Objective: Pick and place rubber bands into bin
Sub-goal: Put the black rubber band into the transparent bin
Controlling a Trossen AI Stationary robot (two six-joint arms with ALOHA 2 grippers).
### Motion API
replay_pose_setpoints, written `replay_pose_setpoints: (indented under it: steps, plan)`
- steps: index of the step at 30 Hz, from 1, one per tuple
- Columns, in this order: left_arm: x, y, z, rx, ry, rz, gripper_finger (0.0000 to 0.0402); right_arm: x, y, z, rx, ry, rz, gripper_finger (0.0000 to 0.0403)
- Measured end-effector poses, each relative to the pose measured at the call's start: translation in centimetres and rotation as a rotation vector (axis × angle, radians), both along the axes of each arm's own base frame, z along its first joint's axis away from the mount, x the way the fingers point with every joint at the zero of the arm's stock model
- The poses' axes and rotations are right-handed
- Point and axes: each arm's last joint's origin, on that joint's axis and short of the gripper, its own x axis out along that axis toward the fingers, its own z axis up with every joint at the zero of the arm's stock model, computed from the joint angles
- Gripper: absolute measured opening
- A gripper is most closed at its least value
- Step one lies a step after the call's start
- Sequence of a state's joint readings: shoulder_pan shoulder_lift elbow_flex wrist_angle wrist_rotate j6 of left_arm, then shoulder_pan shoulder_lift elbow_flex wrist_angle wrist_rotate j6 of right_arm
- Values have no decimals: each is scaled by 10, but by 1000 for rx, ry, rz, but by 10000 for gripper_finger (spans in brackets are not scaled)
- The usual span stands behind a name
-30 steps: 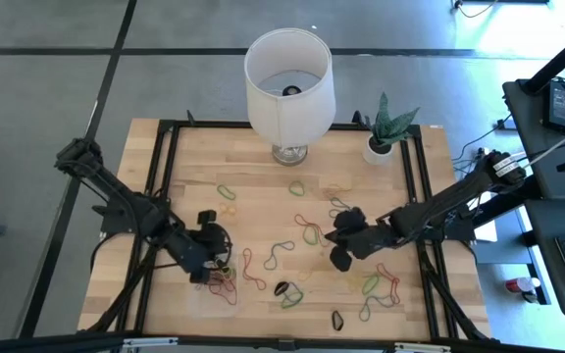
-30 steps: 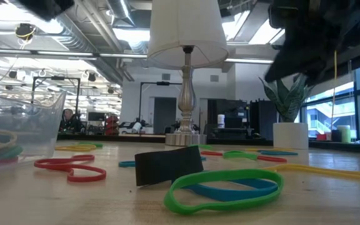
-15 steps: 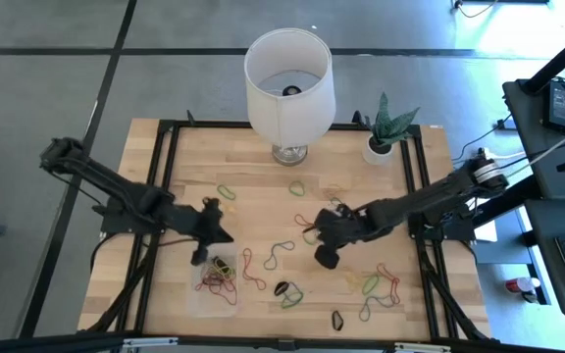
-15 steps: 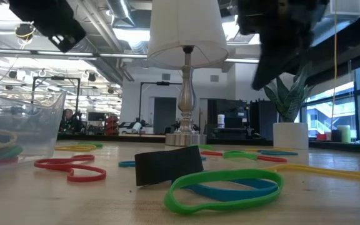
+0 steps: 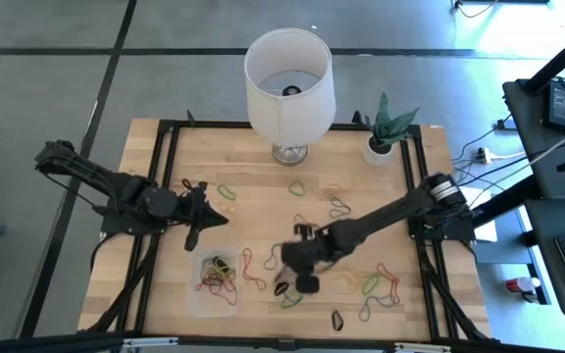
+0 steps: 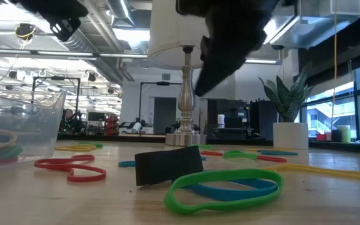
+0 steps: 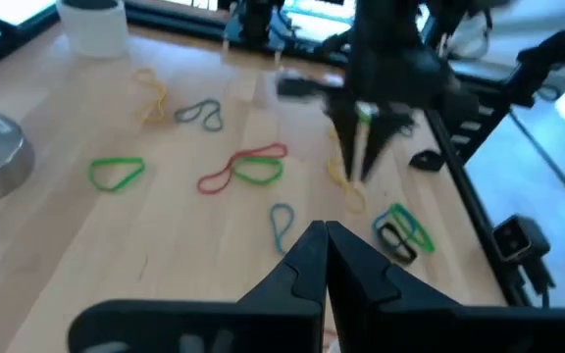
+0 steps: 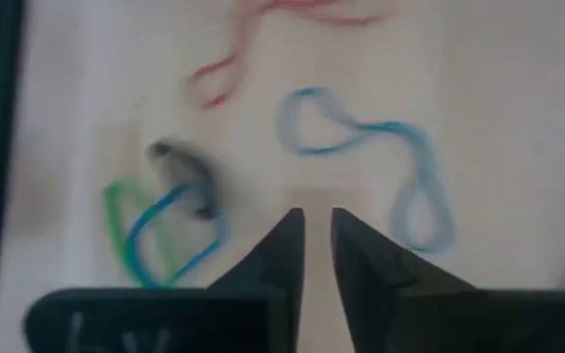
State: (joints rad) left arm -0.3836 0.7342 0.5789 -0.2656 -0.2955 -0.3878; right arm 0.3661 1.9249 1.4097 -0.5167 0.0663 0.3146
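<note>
Rubber bands in red, green, yellow, blue and black lie scattered over the wooden table (image 5: pixel 263 196). The clear bin (image 5: pixel 218 284) sits near the near-left part and holds several bands; the low view shows its wall (image 6: pixel 24 122). My left gripper (image 5: pixel 194 230) (image 7: pixel 325 230) is shut and empty, hovering on the far side of the bin. My right gripper (image 5: pixel 297 277) (image 8: pixel 317 221) is narrowly open and empty, above the table beside a black band (image 8: pixel 184 172) that lies across a green and blue band (image 8: pixel 155 230). A blue loop (image 8: pixel 371 147) lies ahead of it.
A white lamp (image 5: pixel 287 78) and a potted plant (image 5: pixel 385 137) stand at the far edge. More bands lie near the right side (image 5: pixel 381 286) and the near edge (image 5: pixel 338 320). A black frame borders the table.
My left gripper has drawn back from over the bin toward the far-left. My right gripper has swept from right of centre toward the table's left and near edge, ending over the black and green bands beside the bin.
</note>
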Motion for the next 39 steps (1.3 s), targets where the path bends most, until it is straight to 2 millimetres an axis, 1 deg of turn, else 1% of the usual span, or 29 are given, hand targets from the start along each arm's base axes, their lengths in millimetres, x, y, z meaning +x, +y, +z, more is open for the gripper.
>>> replay_pose_setpoints:
  steps: [3,6,11,16,19,21,23,27,29,33,36,39]
  plan:
    - [1,-1,-2,-11,17,-3,3,5,15,-7,-21,-13,105,91]
    - [2,-2,-3,-22,24,-20,3,9,25,-13,-24,-65,155,112]
    - [4,-3,-5,-22,40,-32,3,16,33,-27,-25,-94,183,130]
    - [5,-3,-5,-22,39,-32,3,20,36,-50,-24,-51,200,131]
    - [5,-4,-6,-22,43,-33,3,22,36,-61,-24,-34,194,127]
    - [5,-4,-5,-28,44,-47,3,22,37,-67,-26,-21,192,116]
    - [5,-4,-6,-31,47,-56,3,23,37,-69,-25,-23,191,92]
    - [5,-5,-6,-36,49,-66,3,24,37,-61,11,-45,151,17]
    - [5,-5,-6,-35,49,-66,3,23,37,-52,32,-64,126,12]
    - [5,-4,-6,-34,49,-65,3,24,36,-25,59,-165,77,7]
    - [5,-4,-5,-26,43,-46,3,30,36,-11,70,-289,54,5]
    - [4,-2,-4,1,31,-23,3,42,35,3,92,-478,28,5]
